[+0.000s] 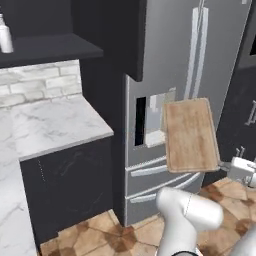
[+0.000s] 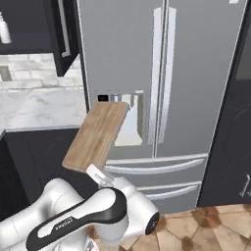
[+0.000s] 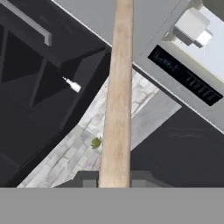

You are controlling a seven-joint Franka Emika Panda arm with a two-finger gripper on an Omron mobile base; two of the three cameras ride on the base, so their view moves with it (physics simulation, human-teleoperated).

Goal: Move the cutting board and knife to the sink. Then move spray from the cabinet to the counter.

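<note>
The light-brown wooden cutting board (image 1: 190, 135) hangs in the air in front of the fridge, with my gripper (image 1: 223, 167) shut on its near edge. From the right base view the cutting board (image 2: 95, 135) slopes up away from the gripper (image 2: 95, 171). In the hand view it runs edge-on (image 3: 117, 96) up from between the fingertips of the gripper (image 3: 114, 179). The white spray (image 1: 5, 36) stands on the shelf of the black cabinet (image 1: 50, 50) at upper left; the spray (image 2: 4, 30) also sits at the left edge. The knife and the sink are out of view.
A steel fridge (image 2: 162, 73) stands close behind the board. The white marble counter (image 1: 55, 122) lies to the left over black base cabinets (image 1: 70, 185). An open cabinet door (image 2: 63, 34) juts out beside the fridge. The floor is brown tile (image 1: 100, 240).
</note>
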